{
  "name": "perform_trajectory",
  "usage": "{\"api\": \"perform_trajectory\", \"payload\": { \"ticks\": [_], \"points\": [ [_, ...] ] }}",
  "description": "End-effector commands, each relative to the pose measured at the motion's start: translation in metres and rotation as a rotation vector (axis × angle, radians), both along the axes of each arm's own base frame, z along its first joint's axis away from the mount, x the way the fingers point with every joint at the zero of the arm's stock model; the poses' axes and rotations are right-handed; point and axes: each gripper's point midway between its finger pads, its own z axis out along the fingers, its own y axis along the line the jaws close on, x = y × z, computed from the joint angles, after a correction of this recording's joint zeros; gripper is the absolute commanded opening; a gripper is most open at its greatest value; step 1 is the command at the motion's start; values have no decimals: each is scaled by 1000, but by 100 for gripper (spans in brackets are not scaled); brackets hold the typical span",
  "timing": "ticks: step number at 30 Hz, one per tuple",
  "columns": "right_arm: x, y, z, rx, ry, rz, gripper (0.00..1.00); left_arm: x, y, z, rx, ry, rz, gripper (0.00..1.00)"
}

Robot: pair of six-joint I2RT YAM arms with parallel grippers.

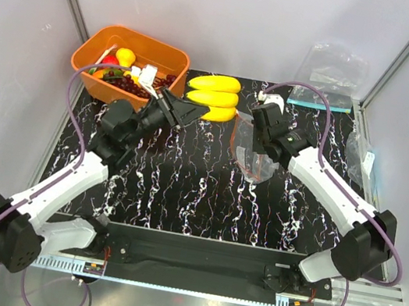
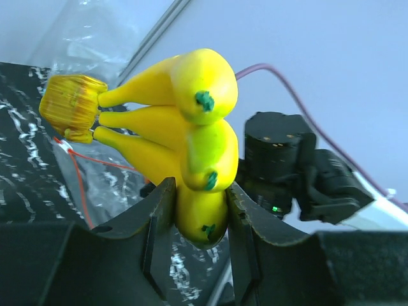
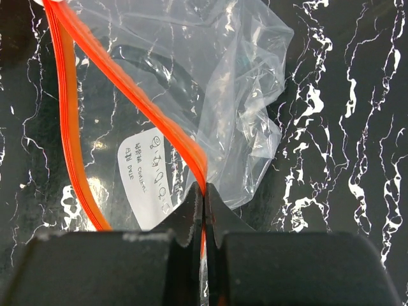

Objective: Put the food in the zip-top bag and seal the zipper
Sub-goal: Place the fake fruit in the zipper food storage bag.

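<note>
The yellow banana bunch (image 1: 213, 95) is held up above the back middle of the black marbled mat. My left gripper (image 1: 194, 112) is shut on the end of its nearest banana. In the left wrist view the bunch (image 2: 185, 121) fills the frame and my gripper (image 2: 201, 217) clamps its lowest banana. My right gripper (image 1: 254, 132) is shut on the zipper and holds the zip-top bag (image 1: 255, 158) up, just right of the bananas. In the right wrist view my gripper (image 3: 204, 191) pinches the red-orange zipper (image 3: 127, 89), and the bag (image 3: 217, 76) hangs open. Dark grapes (image 1: 125, 85) and a lemon-like piece (image 1: 126, 56) are in the basket.
The orange basket (image 1: 141, 37) stands at the back left, beside my left wrist. Clear bags with a teal-blue strip (image 1: 330, 72) lie at the back right, and another clear bag (image 1: 361, 161) lies at the mat's right edge. White walls enclose the table.
</note>
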Motion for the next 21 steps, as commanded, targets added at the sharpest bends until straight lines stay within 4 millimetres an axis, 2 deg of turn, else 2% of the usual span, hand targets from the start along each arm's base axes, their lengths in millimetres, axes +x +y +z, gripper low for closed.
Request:
{"api": "perform_trajectory", "payload": {
  "ticks": [1,5,7,9,10,11,13,21],
  "points": [
    [4,8,18,107,-49,10,0,-25,12,49,-177,-104,-25,28],
    [4,8,23,141,-56,8,0,-40,10,54,-239,-96,-98,28],
    [4,9,31,163,-76,11,0,-48,9,59,-283,-83,-147,28],
    [2,9,39,189,-93,17,0,-50,7,53,-312,-56,-172,29],
    [2,10,42,199,-102,19,0,-54,8,57,-350,-53,-193,29],
    [1,9,47,213,-112,16,0,-52,7,51,-357,-34,-200,29],
    [0,9,52,224,-124,15,0,-56,6,54,-397,-26,-227,29],
    [0,8,70,263,-153,17,0,-55,-6,42,-468,39,-326,28]
  ]
}}
